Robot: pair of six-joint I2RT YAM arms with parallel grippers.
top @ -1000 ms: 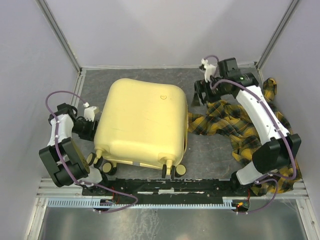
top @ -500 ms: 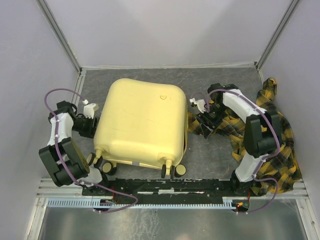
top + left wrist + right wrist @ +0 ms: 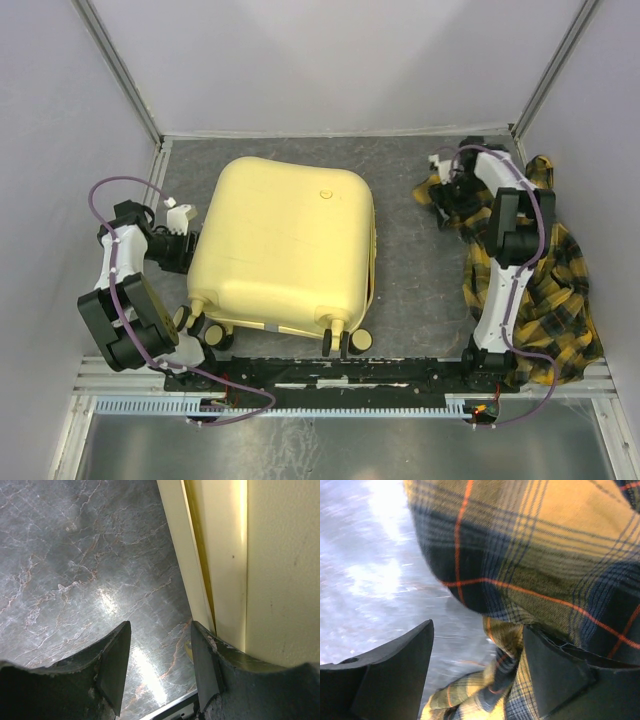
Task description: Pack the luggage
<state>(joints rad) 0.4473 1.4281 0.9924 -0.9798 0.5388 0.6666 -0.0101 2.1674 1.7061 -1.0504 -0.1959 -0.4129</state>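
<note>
Overhead, change: your right gripper (image 3: 443,192) pushed the plaid shirt's near end from 3 o'clock of the luggage (image 3: 285,250) off to 2 o'clock, so packing got no nearer.
Overhead, luggage: it lay shut, left of centre, wheels at 6 o'clock, long axis 6-to-12.
Left wrist: your left gripper (image 3: 160,630) stood spread and empty, one finger at the shell seam.
Right wrist: jaws stood apart, shirt bunched against one finger, unpinched.

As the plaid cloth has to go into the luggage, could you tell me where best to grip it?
Probably the bunched fold at the plaid cloth's far-left end, from above: it stands up off the table and lies between the right hand's open fingers.
</note>
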